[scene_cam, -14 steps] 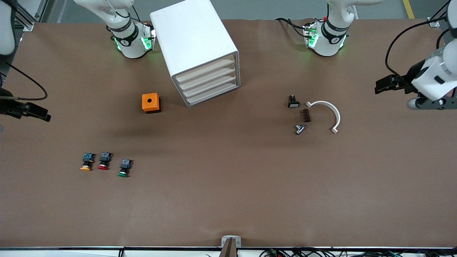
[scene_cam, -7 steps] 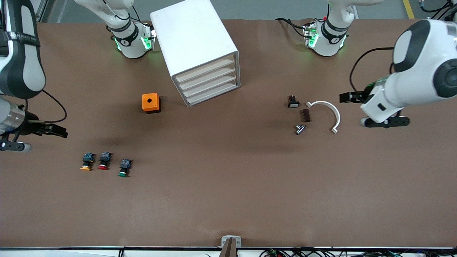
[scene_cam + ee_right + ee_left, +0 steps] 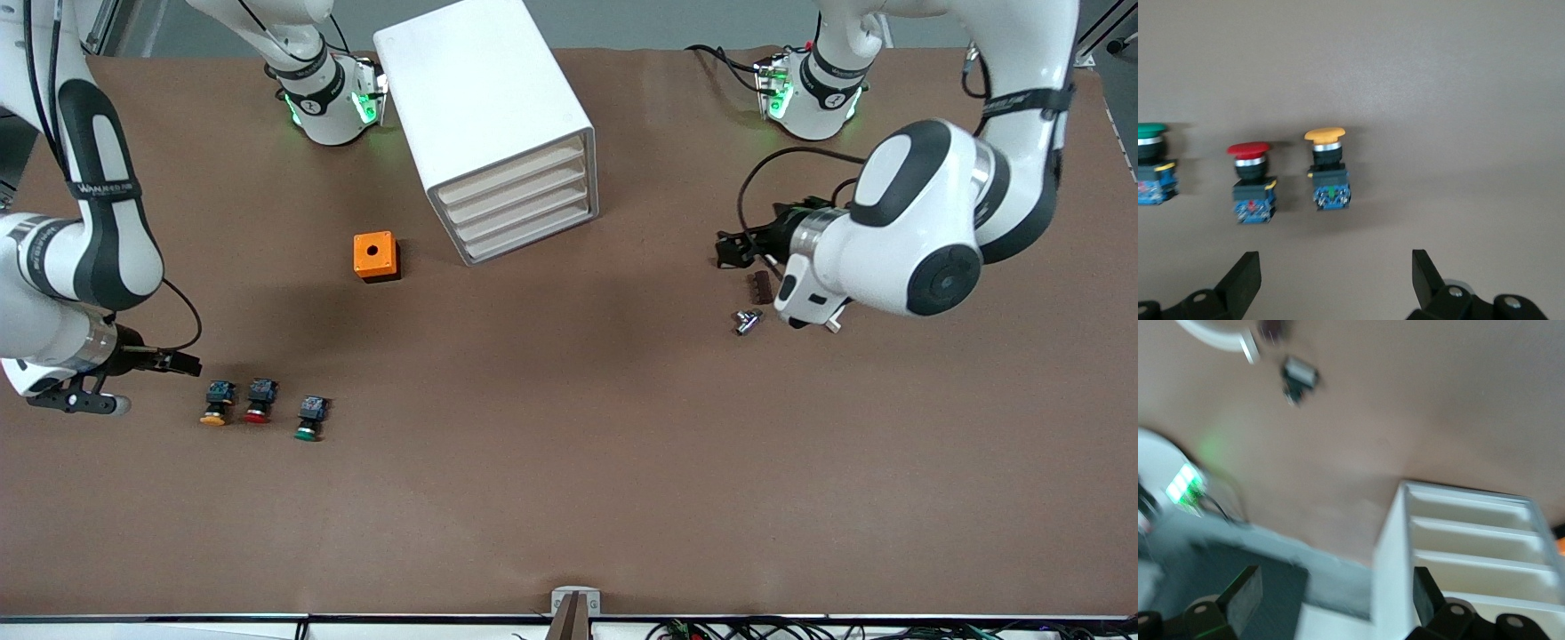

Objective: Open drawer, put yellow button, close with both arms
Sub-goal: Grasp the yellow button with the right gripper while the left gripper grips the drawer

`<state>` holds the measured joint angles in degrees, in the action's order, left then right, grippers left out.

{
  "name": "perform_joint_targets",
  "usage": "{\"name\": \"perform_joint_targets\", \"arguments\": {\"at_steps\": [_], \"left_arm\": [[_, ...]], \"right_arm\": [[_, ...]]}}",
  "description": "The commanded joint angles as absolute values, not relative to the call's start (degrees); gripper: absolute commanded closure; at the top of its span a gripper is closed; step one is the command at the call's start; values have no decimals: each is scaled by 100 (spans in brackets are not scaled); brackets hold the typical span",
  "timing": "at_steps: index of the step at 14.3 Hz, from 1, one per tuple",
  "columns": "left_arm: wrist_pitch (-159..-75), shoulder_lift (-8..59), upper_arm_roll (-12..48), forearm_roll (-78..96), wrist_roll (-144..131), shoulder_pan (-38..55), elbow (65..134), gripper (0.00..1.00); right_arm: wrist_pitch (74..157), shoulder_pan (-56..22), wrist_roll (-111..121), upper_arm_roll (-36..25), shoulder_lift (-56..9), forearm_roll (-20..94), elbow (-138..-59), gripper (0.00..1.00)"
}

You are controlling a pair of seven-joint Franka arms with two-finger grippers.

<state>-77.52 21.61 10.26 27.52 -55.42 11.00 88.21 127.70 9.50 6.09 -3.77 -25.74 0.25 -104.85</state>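
Observation:
The white cabinet (image 3: 484, 107) stands near the robots' bases, and its uppermost drawer (image 3: 514, 172) is shut. The cabinet also shows in the left wrist view (image 3: 1391, 540). The yellow button (image 3: 213, 407) stands on the table beside the red button (image 3: 258, 402) and the green button (image 3: 308, 420). My right gripper (image 3: 182, 363) is open and empty, over the table just beside the yellow button, toward the right arm's end. In the right wrist view the yellow button (image 3: 1326, 167) lies ahead of the open right gripper (image 3: 1331, 277). My left gripper (image 3: 729, 249) is open and empty over the small parts; it also shows in the left wrist view (image 3: 1333, 600).
An orange box (image 3: 376, 256) with a hole sits beside the cabinet. A brown block (image 3: 760, 286) and a metal part (image 3: 747, 321) lie under the left arm. A white curved piece (image 3: 833, 326) is mostly hidden by that arm.
Both arms swung in over the table. The right gripper came down toward the yellow button. The left gripper moved toward the cabinet and now covers the small black part.

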Motion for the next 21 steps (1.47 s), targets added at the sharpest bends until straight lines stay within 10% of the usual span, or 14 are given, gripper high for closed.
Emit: {"name": "perform_joint_targets", "arguments": {"at_steps": [1,11,14,17,21], "left_arm": [[-7541,2916,1020,3591,-6982,1177,8237,0],[-7822,4420,1370,5324,-12108,1397,7884,0],[-7822,4684,1634,5624,-12954,1397,7884,0],[-7831,4728,1644,5853,-13191,1660,7884,2],[-7971,4790,1644,5880,-13271,1881,7928,42]], "right_arm": [[13103,1098,905,-272,-2969,263,-10433,0],[14116,1090,1028,-255,-3762,439,-10406,3],[13617,1081,1011,-255,-3744,439,-10223,63],[12773,1081,1011,-255,-3744,439,-9731,99],[12402,1055,1028,-255,-3727,439,-9537,100]]}}
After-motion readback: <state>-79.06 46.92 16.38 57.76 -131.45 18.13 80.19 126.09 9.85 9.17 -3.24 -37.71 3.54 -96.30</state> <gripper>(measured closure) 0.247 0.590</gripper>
